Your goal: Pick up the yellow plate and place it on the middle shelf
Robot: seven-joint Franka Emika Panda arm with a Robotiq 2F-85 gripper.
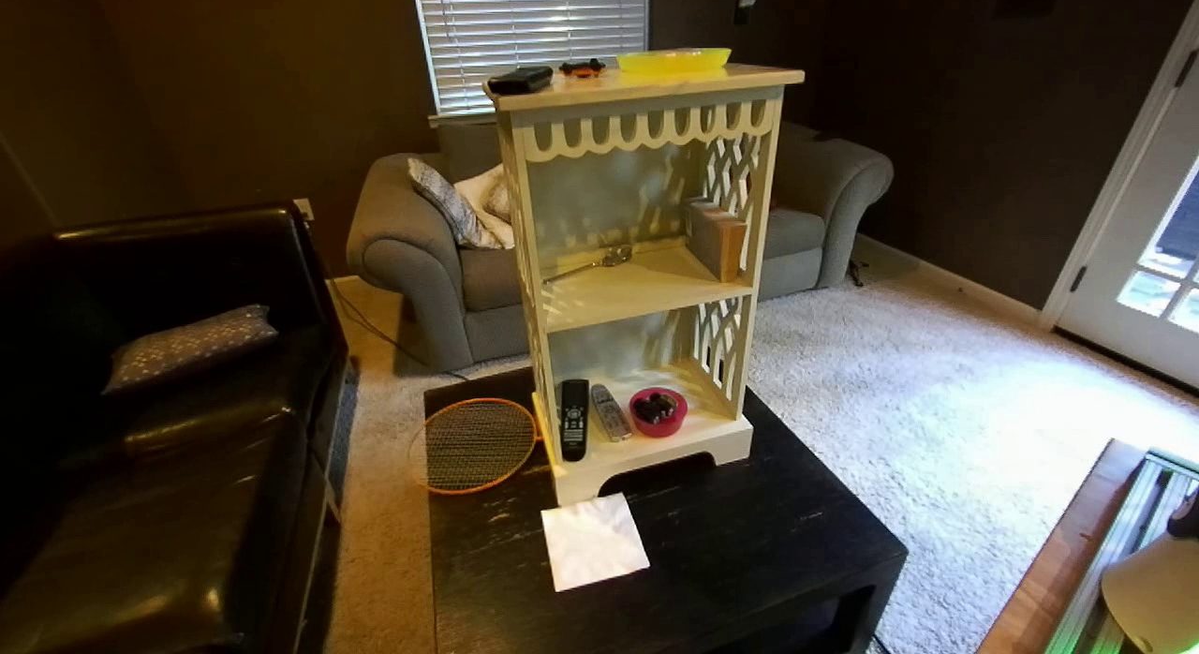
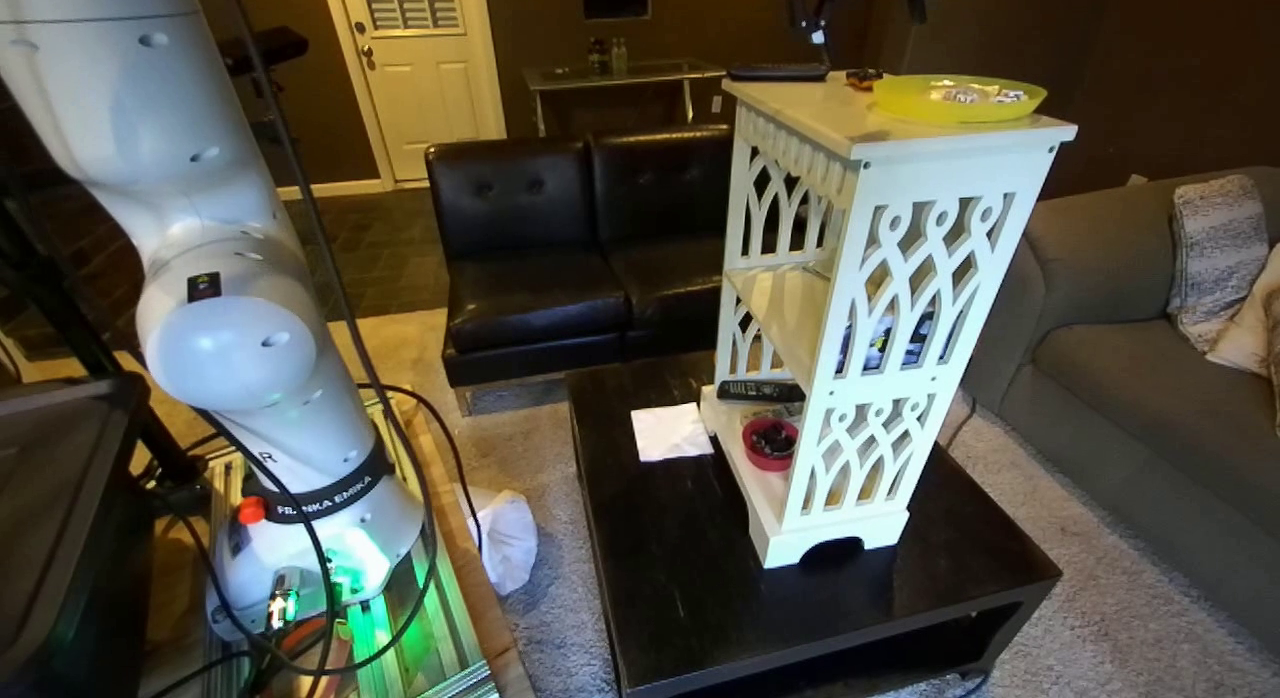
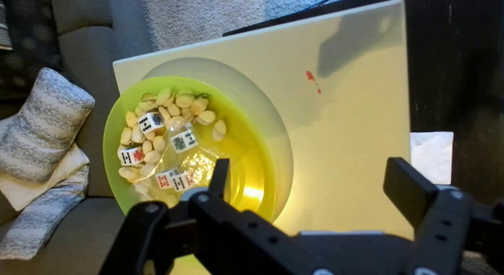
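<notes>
Yellow plate (image 3: pixel 246 141): up on the top board (image 3: pixel 350 125), a level above the middle shelf (image 1: pixel 646 293), and it's carrying cargo.
Claw (image 3: pixel 314 182): spread wide, clamped on nothing; in the wrist view one finger (image 3: pixel 220 176) shows across the plate, the other by bare board. Height over the plate? Can't tell.
Nuts (image 3: pixel 199 105) and dice (image 3: pixel 151 122): pale split shells, chunky spotted cubes, some under crinkly clear plastic (image 3: pixel 199 160). Heaped to one side, so lift by the bare side and the load could drag it over. Spill!
Plate rim (image 2: pixel 900 103): raised, round, glossy, plastic by the look; a shallow pinch might slip or swivel.
Board edge (image 2: pixel 965 141): the plate lies near it; one fingertip nudge could send the lot overboard.
Scalloped trim (image 1: pixel 655 125): wavy cut wood above the opening; come in too high and something catches.
Middle shelf: flat, cream-painted, but a metal utensil (image 1: pixel 614 256) lies there and a boxy thing (image 1: pixel 717 239) stands by the side panel (image 2: pixel 945 166); land on either and the plate ends up tilted.
Side panel: looping lattice, slim bars; a knock might rock the tall shelf unit (image 1: pixel 599 195) on its dark counter (image 2: pixel 700 578).
</notes>
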